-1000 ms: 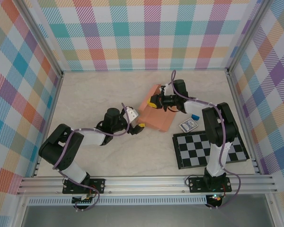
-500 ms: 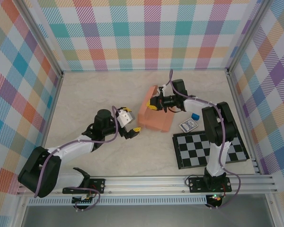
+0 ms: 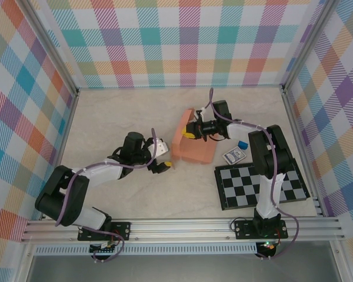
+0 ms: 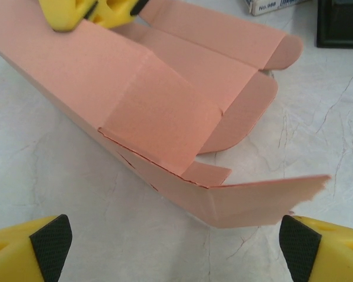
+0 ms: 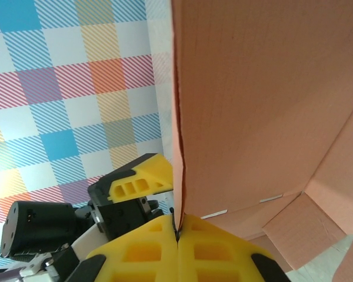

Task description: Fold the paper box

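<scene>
While the right gripper (image 3: pixel 190 130) is clamping its yellow fingers tight on the top edge of a raised side wall, the paper box (image 3: pixel 197 150) is sitting half-formed on the pale marbled table (image 3: pixel 117 117), a little right of centre and well beyond the arm bases. From above, its long axis is running roughly from the far side toward the near edge, slanting slightly to the left as it comes nearer, with the upright wall along its left side and the flat panels lying to the right. The left gripper (image 3: pixel 162 166) is hovering just off the box's near-left corner with its jaws spread wide and nothing between them. In the left wrist view, the black pads (image 4: pixel 50 247) are flanking bare table while one loose end flap is jutting out off the surface, and the rounded tuck flaps are lying open at the same end. The checkered board (image 3: pixel 262 182) is lying to the box's near right, apart from it.
</scene>
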`<state>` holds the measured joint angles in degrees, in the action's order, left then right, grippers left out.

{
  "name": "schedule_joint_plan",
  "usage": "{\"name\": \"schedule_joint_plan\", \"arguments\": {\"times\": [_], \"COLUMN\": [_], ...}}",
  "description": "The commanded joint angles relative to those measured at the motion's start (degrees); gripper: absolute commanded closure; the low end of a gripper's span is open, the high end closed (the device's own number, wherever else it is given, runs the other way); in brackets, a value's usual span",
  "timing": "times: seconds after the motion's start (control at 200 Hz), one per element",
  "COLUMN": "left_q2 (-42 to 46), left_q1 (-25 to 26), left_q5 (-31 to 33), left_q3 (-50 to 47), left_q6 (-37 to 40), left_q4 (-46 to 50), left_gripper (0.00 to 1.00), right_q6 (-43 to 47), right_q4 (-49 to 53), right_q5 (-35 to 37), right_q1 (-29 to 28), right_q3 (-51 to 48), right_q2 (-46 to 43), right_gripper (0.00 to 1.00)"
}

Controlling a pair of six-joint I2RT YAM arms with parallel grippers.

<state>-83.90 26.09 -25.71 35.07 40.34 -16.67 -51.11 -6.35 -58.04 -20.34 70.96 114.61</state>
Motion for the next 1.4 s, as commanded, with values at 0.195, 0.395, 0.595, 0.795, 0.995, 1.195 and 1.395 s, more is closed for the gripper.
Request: {"name": "schedule_joint_plan", "arguments": {"times": [0.195, 0.395, 0.595, 0.795, 0.995, 1.195, 1.395], "left_q2": [-7.2, -10.7, -12.2, -12.9, -13.5, -15.2, -18.4], "left_q1": [2.3, 6.4, 8.3, 10.1, 12.9, 14.4, 15.1], "left_q5": [1.6, 9.8, 15.9, 19.2, 26.3, 29.4, 30.7], "left_q3": [5.4, 4.6, 4.4, 5.5, 7.2, 7.4, 2.6], "left_q6": [-6.9, -11.8, -16.6, -19.9, -21.1, -24.8, -33.4], "left_q4": [-11.2, -19.2, -22.6, -22.0, -19.5, -22.0, -35.9], "left_gripper": [0.12, 0.17, 0.21, 0.24, 0.27, 0.27, 0.27], "right_q6": [-3.3, -3.8, -3.9, -5.2, -6.3, -10.6, -12.7], "right_q4": [-5.6, -8.8, -9.6, -12.7, -14.8, -22.0, -26.7], "right_q5": [2.2, 3.2, 3.4, 4.7, 7.6, 12.6, 17.5], "right_q1": [-0.9, -1.4, -1.4, -1.5, -1.9, -3.0, -3.0], "right_q3": [-2.5, -4.3, -4.7, -7.0, -10.9, -16.6, -21.2], "right_q2": [-0.6, -0.1, -0.6, -1.6, -3.5, -6.2, -9.2], "right_gripper": [1.00, 1.00, 1.00, 1.00, 1.00, 1.00, 1.00]}}
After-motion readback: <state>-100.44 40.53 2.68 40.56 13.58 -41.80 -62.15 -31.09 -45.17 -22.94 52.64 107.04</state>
